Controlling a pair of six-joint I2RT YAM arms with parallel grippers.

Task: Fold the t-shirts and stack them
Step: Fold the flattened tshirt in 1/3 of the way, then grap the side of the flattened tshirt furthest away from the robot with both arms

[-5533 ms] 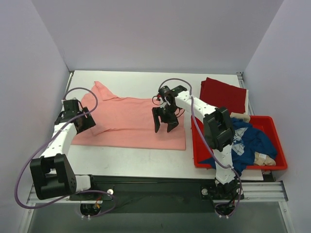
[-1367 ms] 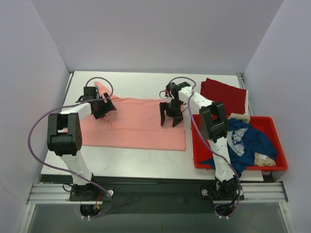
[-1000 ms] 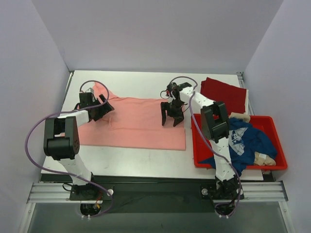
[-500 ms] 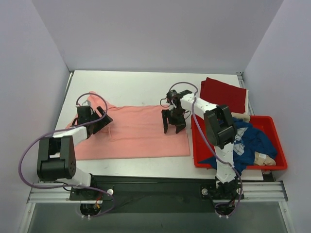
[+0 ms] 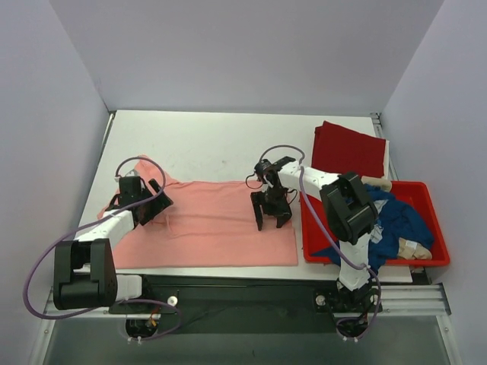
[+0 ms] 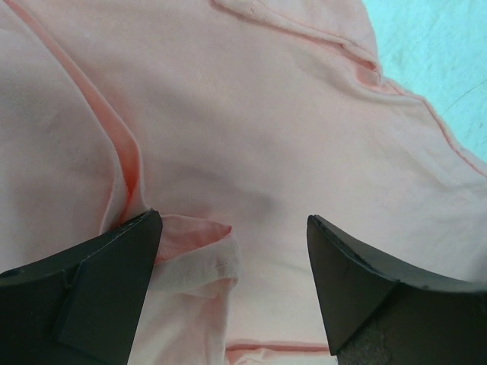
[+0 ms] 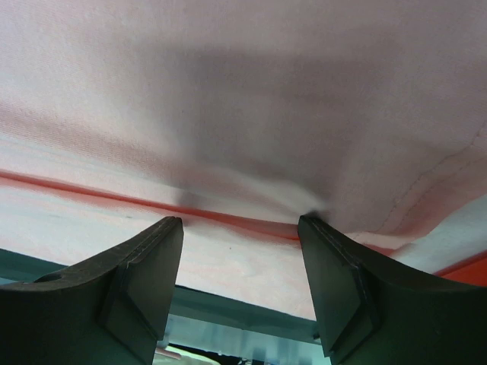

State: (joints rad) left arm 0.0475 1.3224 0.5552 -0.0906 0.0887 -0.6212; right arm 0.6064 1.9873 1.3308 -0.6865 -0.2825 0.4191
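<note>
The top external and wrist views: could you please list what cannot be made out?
- Top external: the right arm hides part of the red tub and of the navy blue t-shirt.
- Top external: the pale items in the tub are too small to identify.
- Left wrist: the salmon-pink t-shirt runs past the frame edges.
- Right wrist: whether the right gripper touches cloth.

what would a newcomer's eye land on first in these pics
The salmon-pink t-shirt spread flat over the near half of the table stands out first, with the left tool and the right tool both open and down on it near its two ends. Next comes the red tub at the near right, holding a crumpled navy blue t-shirt, and the folded dark red t-shirt behind it.
</note>
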